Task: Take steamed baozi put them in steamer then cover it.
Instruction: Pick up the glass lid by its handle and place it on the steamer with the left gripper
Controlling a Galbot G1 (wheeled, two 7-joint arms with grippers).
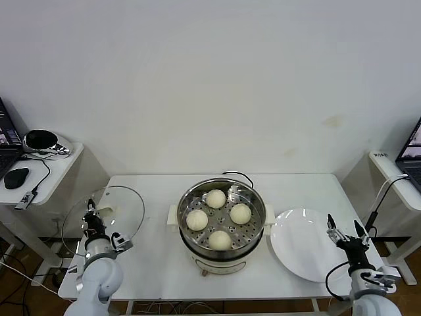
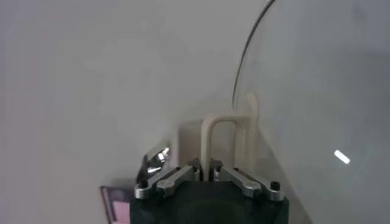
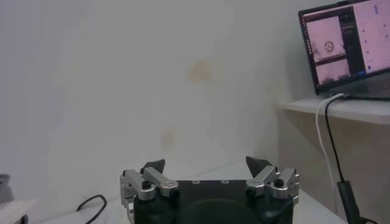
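The steamer (image 1: 191, 242) stands mid-table, uncovered, with four cream-white baozi (image 1: 216, 198) on its perforated tray. The clear glass cover (image 1: 125, 205) is held up above the table's left end. My left gripper (image 1: 91, 215) is shut on the cover's cream-white handle (image 2: 213, 137); the glass (image 2: 317, 91) fills the space beside it in the left wrist view. My right gripper (image 1: 346, 230) is open and empty at the table's right front, beside the white plate; its jaws stand wide apart in the right wrist view (image 3: 206, 165).
A flat white plate (image 1: 306, 243) lies right of the steamer. A side table (image 1: 59, 164) with a mouse and a metal object stands at left. A laptop (image 3: 347, 49) sits on a shelf at right. The steamer's cable (image 1: 240, 175) runs behind it.
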